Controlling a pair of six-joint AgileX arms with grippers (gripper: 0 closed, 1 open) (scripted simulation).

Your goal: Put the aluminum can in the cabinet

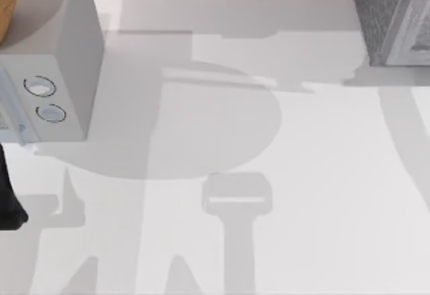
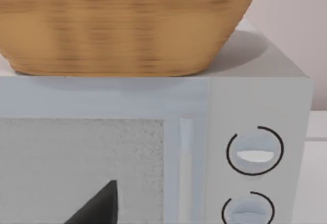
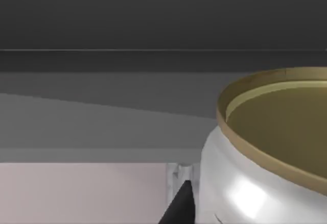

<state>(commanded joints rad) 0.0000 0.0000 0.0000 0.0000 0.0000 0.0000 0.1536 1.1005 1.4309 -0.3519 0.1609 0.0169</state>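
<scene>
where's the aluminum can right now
The aluminum can sits close up in the right wrist view, its gold top showing, beside a dark fingertip of the right tool, with a dark grey interior behind it.

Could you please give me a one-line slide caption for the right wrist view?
Close on the aluminum can, gold top up, beside a dark right pincer fingertip, dark grey surfaces behind.

- A white tabletop [image 1: 322,194], crossed by soft pale grey shadows.
- A smooth pale grey box [image 1: 70,46] at the upper left of the top view; its two round knobs [image 2: 254,150] are pale blue-white, ringed in black.
- A woven basket [image 2: 127,25] in banded tan and golden brown.
- A boxy cabinet [image 1: 383,13] at the upper right, with dark grey speckled sides.
- A small aluminum can [image 3: 271,157], glossy white body, dull gold top.
- Behind the can, flat dark grey, perhaps the cabinet's inside.
</scene>
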